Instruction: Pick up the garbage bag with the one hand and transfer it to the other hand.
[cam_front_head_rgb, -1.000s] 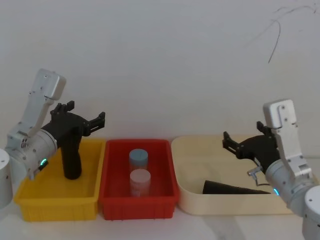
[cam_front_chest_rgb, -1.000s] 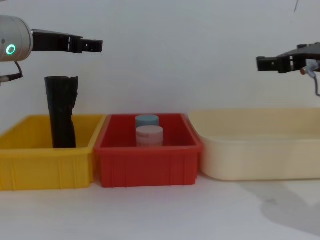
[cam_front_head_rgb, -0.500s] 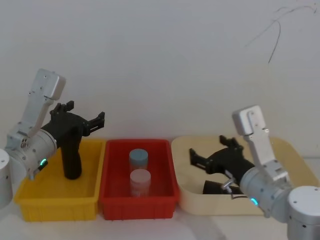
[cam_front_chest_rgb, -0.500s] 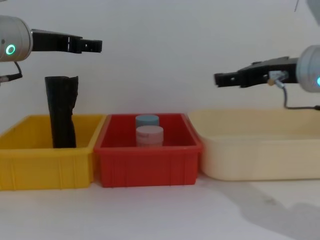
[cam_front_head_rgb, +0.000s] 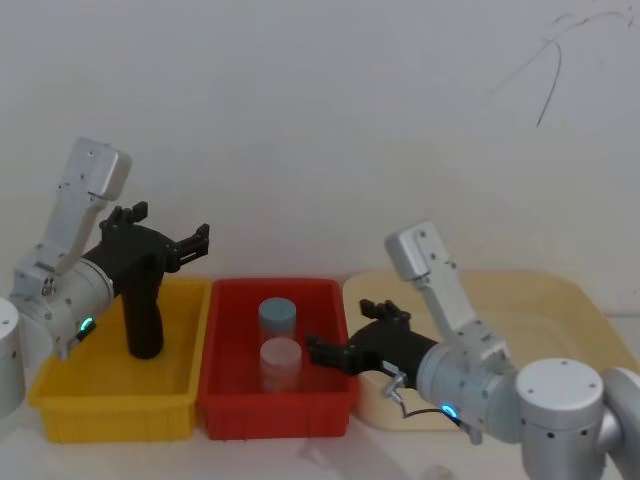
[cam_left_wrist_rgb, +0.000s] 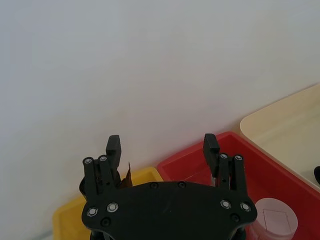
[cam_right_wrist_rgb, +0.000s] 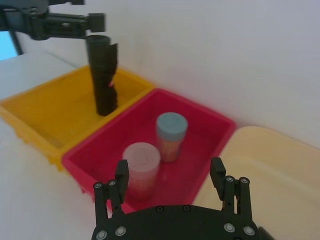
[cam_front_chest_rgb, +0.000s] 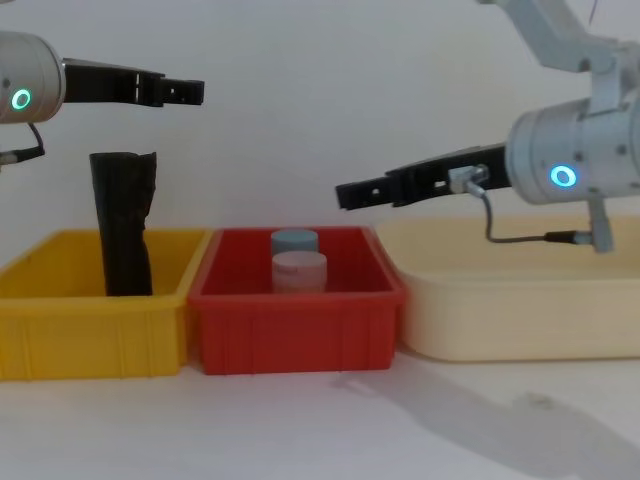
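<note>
The garbage bag (cam_front_head_rgb: 143, 320), a tall black roll, stands upright in the yellow bin (cam_front_head_rgb: 110, 415); the chest view shows the garbage bag (cam_front_chest_rgb: 122, 225) from the side. My left gripper (cam_front_head_rgb: 175, 236), on the green-ringed arm, hovers open just above the roll's top without touching it, and its fingers (cam_front_chest_rgb: 185, 92) reach past the roll to the right. My right gripper (cam_front_head_rgb: 340, 335), on the blue-ringed arm, is open and reaches left over the red bin's right side (cam_front_chest_rgb: 345, 193). Its wrist view has the bag (cam_right_wrist_rgb: 103, 75) farther off, with my right gripper (cam_right_wrist_rgb: 170, 167) in front.
The red bin (cam_front_chest_rgb: 295, 335) in the middle holds a blue-lidded jar (cam_front_head_rgb: 277, 315) and a pale-lidded jar (cam_front_head_rgb: 280, 360). A cream tray (cam_front_chest_rgb: 520, 310) sits to the right. A white wall stands close behind all three containers.
My right arm has swung left from above the cream tray to over the red bin's right side, gripper still open. The left gripper and the bag have not moved.
</note>
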